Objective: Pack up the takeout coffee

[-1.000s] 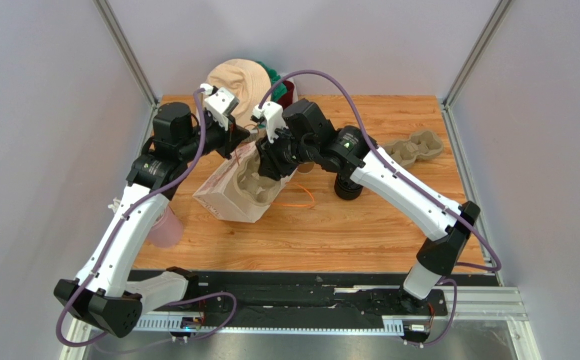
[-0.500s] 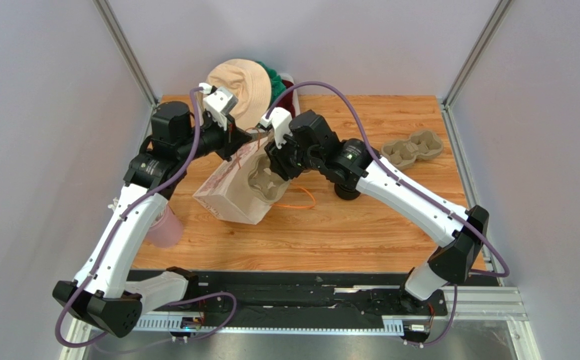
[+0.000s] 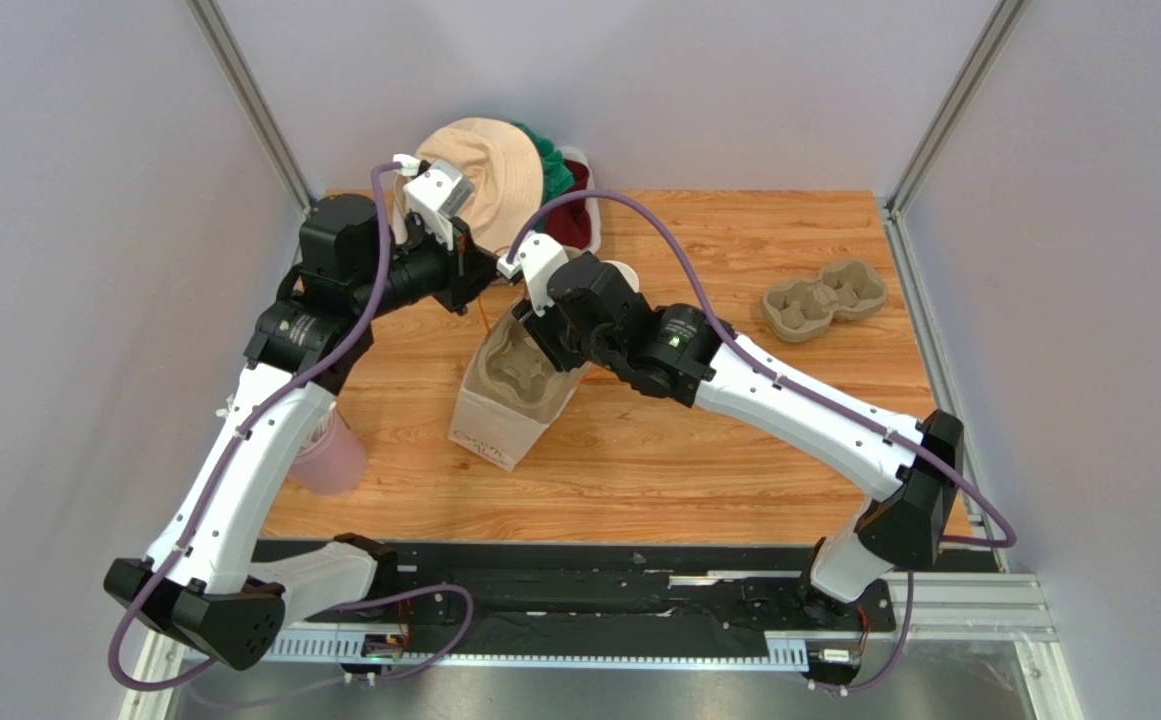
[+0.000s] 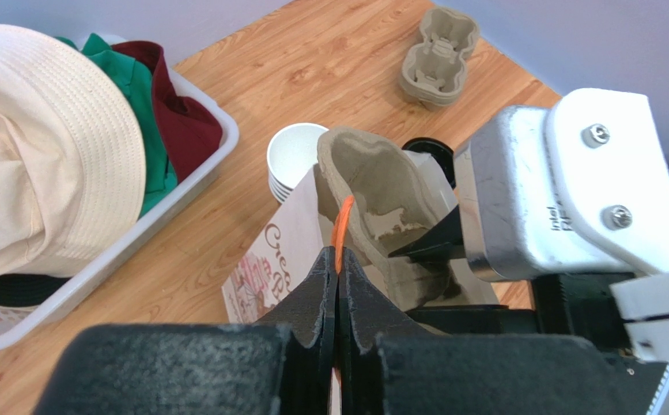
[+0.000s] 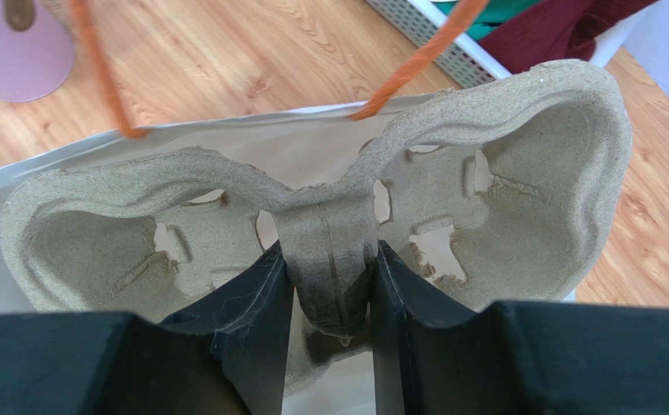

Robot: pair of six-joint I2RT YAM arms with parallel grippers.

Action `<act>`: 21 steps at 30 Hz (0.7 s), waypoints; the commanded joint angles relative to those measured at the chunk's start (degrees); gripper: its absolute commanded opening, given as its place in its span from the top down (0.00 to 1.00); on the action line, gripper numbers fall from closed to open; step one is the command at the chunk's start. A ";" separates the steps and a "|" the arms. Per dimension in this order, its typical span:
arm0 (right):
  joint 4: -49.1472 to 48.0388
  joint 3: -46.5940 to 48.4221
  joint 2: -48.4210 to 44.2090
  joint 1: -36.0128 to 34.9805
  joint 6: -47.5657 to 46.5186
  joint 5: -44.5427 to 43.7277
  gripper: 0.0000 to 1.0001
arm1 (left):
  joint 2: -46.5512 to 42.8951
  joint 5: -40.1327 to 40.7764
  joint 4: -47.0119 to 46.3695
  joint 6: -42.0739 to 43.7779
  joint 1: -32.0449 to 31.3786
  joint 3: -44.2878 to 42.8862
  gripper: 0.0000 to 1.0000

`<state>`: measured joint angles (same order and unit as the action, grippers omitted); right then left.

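Note:
A white printed paper bag (image 3: pixel 489 431) stands upright mid-table. My left gripper (image 3: pixel 481 288) is shut on its orange handle (image 4: pixel 343 226) and holds the mouth up. My right gripper (image 3: pixel 531 357) is shut on the centre ridge of a pulp two-cup carrier (image 3: pixel 519 371), which sits in the bag's mouth. The carrier also shows in the right wrist view (image 5: pixel 519 164), above the bag's white inside (image 5: pixel 225 143). A paper cup with white rim and inside (image 4: pixel 299 156) stands behind the bag with no lid on. It shows partly in the top view (image 3: pixel 621 276).
A white basket (image 3: pixel 583 168) with a beige hat (image 3: pixel 478 165) and clothes stands at the back. A second pulp carrier (image 3: pixel 824 297) lies at the right. A pink cup (image 3: pixel 331 458) stands under the left arm. A black lid (image 4: pixel 424 149) shows behind the bag.
The bag has gone from lying tilted to standing upright. My right gripper moved down with the carrier into the bag's mouth. My left gripper kept hold of the handle.

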<state>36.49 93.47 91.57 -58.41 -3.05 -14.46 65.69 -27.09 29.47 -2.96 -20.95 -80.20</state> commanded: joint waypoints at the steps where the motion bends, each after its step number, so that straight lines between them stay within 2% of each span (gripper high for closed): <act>1: -4.67 -1.53 -0.34 0.05 -1.43 -4.09 0.72 | -0.91 -0.07 -0.38 -0.47 -0.23 -2.41 1.00; 12: -5.55 -5.67 0.18 -2.32 -4.16 -4.61 0.72 | -1.00 3.88 -1.79 -1.87 -0.23 -1.01 1.00; 21: -4.41 -0.14 4.40 -3.64 -3.81 -4.35 0.73 | -0.30 3.80 -1.96 -3.36 -0.23 -1.53 1.00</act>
<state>34.17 89.06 94.56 -61.63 -6.52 -18.00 65.69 -22.76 29.65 -4.64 -20.95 -80.20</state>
